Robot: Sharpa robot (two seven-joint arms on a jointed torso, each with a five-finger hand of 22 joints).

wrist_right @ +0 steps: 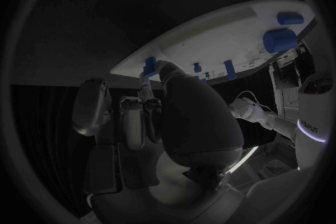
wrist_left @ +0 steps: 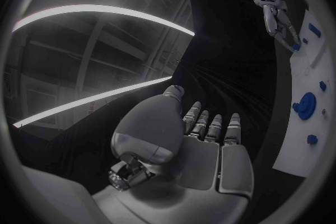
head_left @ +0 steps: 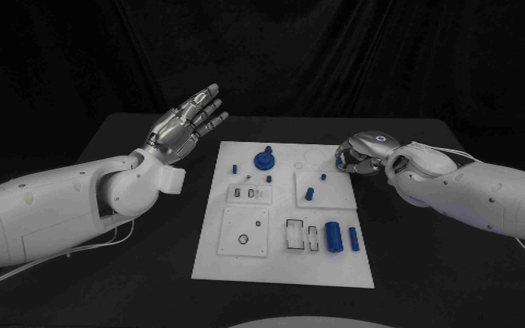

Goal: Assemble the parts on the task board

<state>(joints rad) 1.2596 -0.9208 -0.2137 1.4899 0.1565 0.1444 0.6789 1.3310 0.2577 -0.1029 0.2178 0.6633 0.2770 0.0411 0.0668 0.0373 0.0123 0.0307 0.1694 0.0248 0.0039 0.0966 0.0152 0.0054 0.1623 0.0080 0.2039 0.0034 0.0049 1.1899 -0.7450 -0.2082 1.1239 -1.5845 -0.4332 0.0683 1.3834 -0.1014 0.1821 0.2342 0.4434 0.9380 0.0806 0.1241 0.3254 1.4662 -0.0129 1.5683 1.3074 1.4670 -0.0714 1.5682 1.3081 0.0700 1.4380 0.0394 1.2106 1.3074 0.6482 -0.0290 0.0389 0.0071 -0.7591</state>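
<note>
The white board (head_left: pixel 287 214) is lying mid-table, carrying small blue parts: a round knobbed part (head_left: pixel 264 160) near its far edge, two cylinders lying on their sides near its near edge. The right hand (head_left: pixel 361 153) is reaching over the board's far right corner, pinching a small blue peg (wrist_right: pixel 149 65). The left hand (head_left: pixel 188 123) is hovering left of the board, fingers spread, holding nothing.

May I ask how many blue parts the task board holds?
8: a knob, four small pegs nearby, two cylinders near right, a fifth peg in the right robot hand; others may be hidden.
</note>
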